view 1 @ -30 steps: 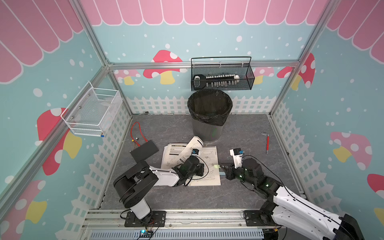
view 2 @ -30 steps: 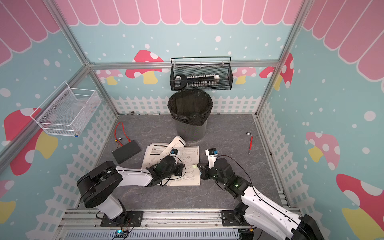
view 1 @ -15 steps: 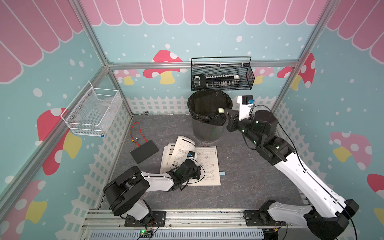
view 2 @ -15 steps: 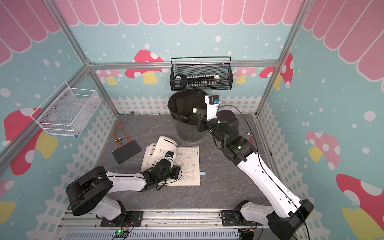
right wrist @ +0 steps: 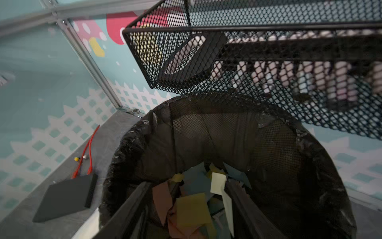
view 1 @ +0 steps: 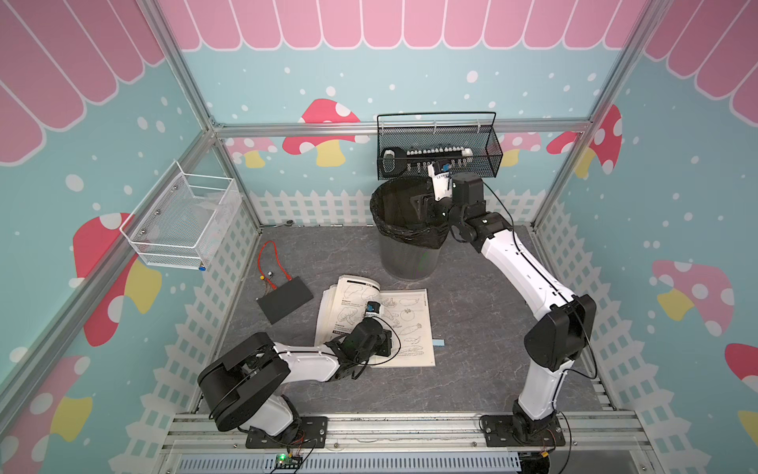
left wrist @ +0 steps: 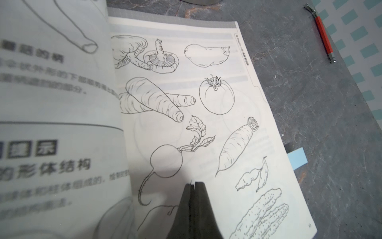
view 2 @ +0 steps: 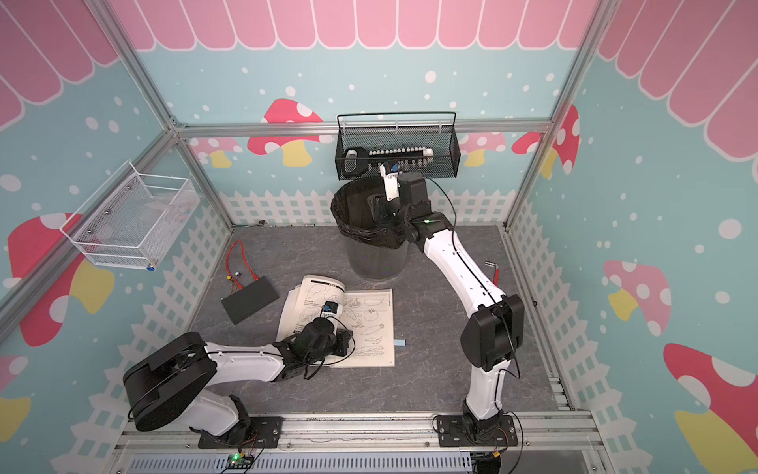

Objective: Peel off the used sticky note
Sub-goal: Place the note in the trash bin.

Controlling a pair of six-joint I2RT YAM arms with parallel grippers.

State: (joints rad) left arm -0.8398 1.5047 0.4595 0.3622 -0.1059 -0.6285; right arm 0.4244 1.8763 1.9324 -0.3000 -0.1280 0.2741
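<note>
Shows a trash bin (view 1: 410,254), black-lined, standing on the tabletop (view 1: 471,369); holds a heap of paper scraps (right wrist: 190,209) in brown, olive and blue. Places the right hand (right wrist: 187,183) over the bin's mouth, fingers (right wrist: 128,207) spread, pinching nothing. Locates the pale yellow sticky note (right wrist: 218,182) inside the bin, lying along one finger; cannot tell whether clinging or loose. Hangs a black mesh basket (view 1: 437,152) just above the bin, with a row of white-tipped pieces blurred behind the mesh. Mounts a white wire basket (view 1: 180,221) well apart from the bin; contents too faint to name. Rests the left hand (left wrist: 194,184), pressed together, on an open book (view 1: 406,324) near the bin's foot. Shows the right hand against the dark liner in both top views. Cuts off the book's blurred near pages in the left wrist view.
</note>
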